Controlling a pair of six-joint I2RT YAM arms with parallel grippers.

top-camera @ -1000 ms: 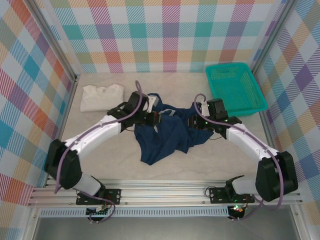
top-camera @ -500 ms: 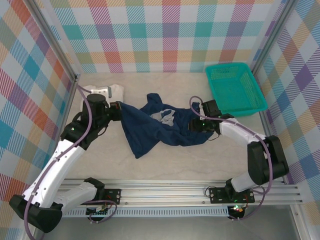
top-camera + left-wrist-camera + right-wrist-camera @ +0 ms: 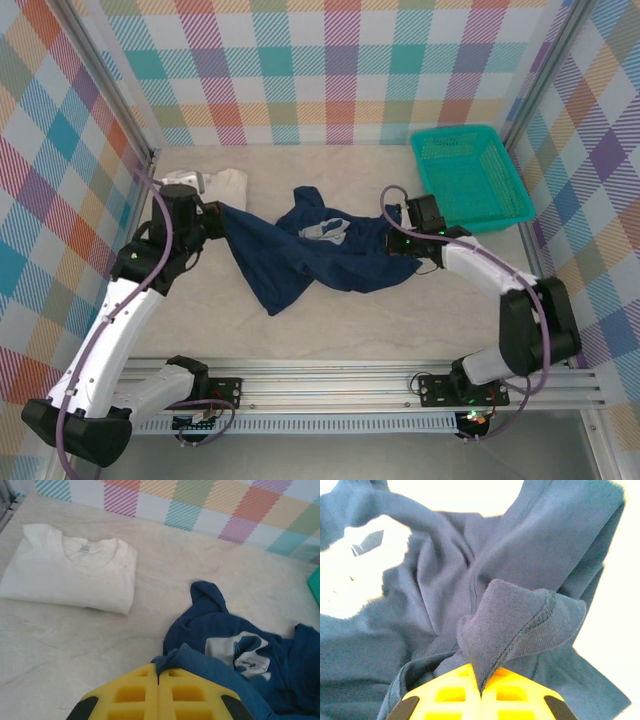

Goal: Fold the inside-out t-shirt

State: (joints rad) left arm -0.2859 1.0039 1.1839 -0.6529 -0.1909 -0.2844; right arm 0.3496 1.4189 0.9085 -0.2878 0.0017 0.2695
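The inside-out t-shirt (image 3: 310, 255), dark navy with a pale print patch, lies crumpled across the middle of the table. My left gripper (image 3: 218, 215) is shut on its left edge, and blue cloth (image 3: 200, 665) is pinched between the yellow fingers (image 3: 131, 692). My right gripper (image 3: 392, 238) is shut on the shirt's right side. A hemmed fold (image 3: 515, 617) rises from between its yellow fingers (image 3: 515, 700). The shirt is stretched loosely between the two grippers.
A folded white shirt (image 3: 205, 188) lies at the back left, just behind my left gripper, also the white shirt (image 3: 67, 567). A teal basket (image 3: 470, 178) stands at the back right, close behind my right gripper. Bare tabletop (image 3: 350, 320) runs along the front.
My left arm swung far left, dragging the shirt's left edge toward the white shirt. My right gripper closed on the shirt's right side and shifted slightly back.
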